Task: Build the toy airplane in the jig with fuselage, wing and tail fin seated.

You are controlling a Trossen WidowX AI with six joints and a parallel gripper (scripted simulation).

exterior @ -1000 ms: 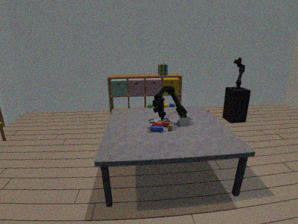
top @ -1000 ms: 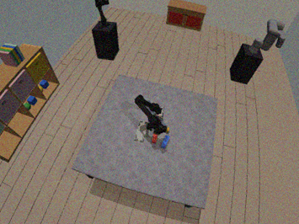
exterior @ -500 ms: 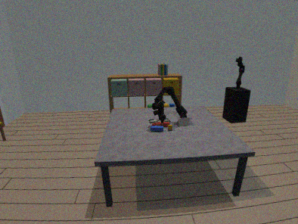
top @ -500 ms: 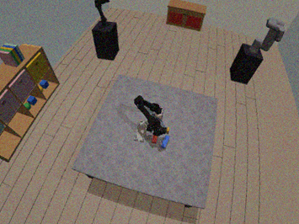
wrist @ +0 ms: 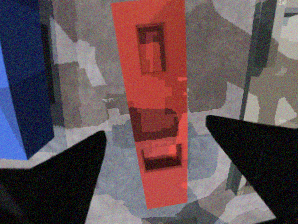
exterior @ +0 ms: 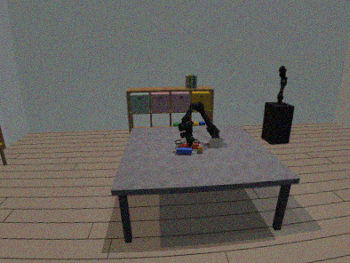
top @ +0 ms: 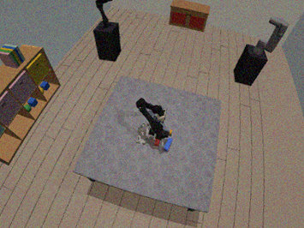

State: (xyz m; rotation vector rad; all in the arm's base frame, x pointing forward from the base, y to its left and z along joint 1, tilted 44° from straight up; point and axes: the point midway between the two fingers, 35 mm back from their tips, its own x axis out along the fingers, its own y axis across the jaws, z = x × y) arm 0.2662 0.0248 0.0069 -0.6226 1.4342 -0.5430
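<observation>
The red fuselage (wrist: 156, 95) (top: 157, 142) lies lengthwise right under my gripper, with two dark sockets showing on its top face. My gripper (wrist: 156, 127) (top: 156, 137) is open, with one finger on each side of the fuselage and nothing between them touching. The blue wing (wrist: 20, 80) (top: 168, 144) (exterior: 183, 151) lies beside the fuselage on its left in the wrist view. A small orange tail fin (top: 170, 132) (exterior: 200, 149) lies near them. A pale grey jig (top: 142, 137) sits beside the parts; I cannot tell whether the fuselage lies in its cradle.
The grey table (top: 120, 173) (exterior: 178, 178) holds the arm and the parts near its middle. A shelf with coloured bins (top: 14, 101) (exterior: 171, 104) and two black pedestals (top: 106, 41) (top: 249, 65) stand on the floor well away.
</observation>
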